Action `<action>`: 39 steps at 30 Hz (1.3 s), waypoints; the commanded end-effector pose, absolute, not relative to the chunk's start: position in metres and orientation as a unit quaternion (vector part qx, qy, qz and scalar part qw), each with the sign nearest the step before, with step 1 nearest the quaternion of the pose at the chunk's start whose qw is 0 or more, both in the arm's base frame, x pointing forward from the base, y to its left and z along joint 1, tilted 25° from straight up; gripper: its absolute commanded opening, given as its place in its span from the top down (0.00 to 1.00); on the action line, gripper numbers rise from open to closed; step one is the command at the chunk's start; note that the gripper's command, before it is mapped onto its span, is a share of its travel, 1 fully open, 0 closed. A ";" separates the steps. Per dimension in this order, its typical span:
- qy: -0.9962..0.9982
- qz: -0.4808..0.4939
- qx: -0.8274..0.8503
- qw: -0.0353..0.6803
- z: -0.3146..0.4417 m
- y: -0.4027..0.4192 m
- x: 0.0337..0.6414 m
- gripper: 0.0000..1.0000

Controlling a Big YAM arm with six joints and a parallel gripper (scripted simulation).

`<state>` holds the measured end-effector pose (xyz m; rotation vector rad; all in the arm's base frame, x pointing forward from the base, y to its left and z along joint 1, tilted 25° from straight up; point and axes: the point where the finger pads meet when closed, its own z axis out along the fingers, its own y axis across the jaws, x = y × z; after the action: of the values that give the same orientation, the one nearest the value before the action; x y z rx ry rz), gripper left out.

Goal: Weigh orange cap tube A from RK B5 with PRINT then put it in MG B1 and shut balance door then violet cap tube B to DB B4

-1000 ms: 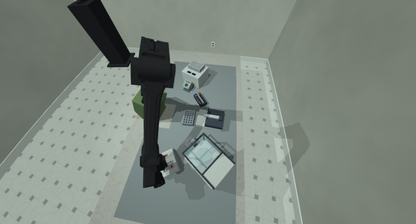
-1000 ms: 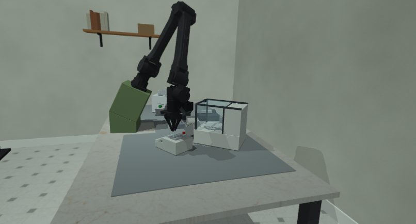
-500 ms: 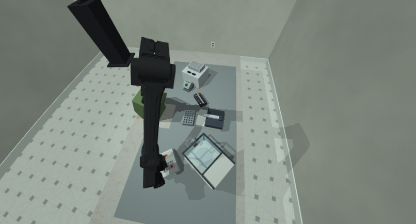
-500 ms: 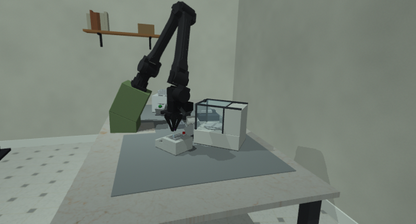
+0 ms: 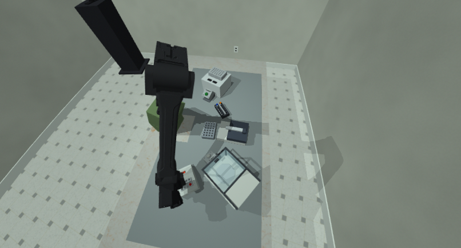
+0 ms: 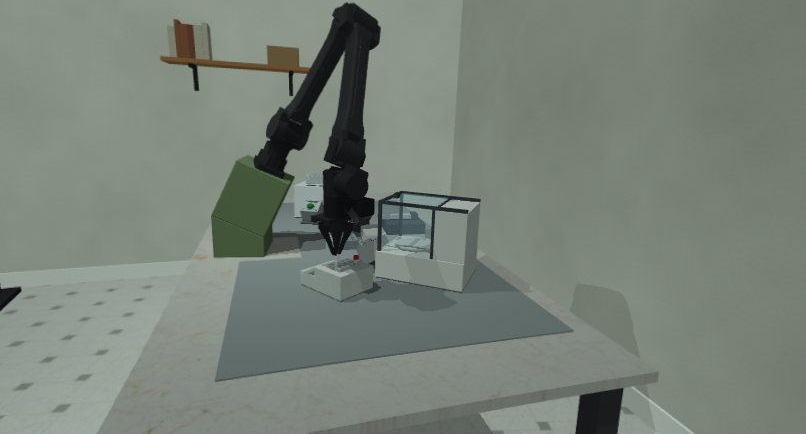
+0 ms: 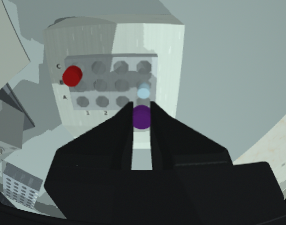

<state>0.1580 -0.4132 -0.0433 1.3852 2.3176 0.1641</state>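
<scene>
Presently the black two-fingered gripper [image 5: 170,207] [image 6: 336,252] [image 7: 141,109] grips the violet-capped clear tube [image 7: 141,117] above the white dry block [image 5: 193,179] [image 6: 341,284] [image 7: 174,54]; sideways misalignment over B4 could catch its tip on the rim and tilt it.
</scene>
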 end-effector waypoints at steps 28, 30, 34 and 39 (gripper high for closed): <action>0.836 0.056 0.502 0.216 -0.061 -0.426 0.166 0.91; 0.836 0.056 0.502 0.216 -0.061 -0.426 0.166 0.91; 0.836 0.056 0.502 0.216 -0.062 -0.427 0.167 0.91; 0.835 0.056 0.502 0.216 -0.065 -0.427 0.167 0.91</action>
<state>0.1652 -0.4169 -0.0591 1.3851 2.3164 0.1757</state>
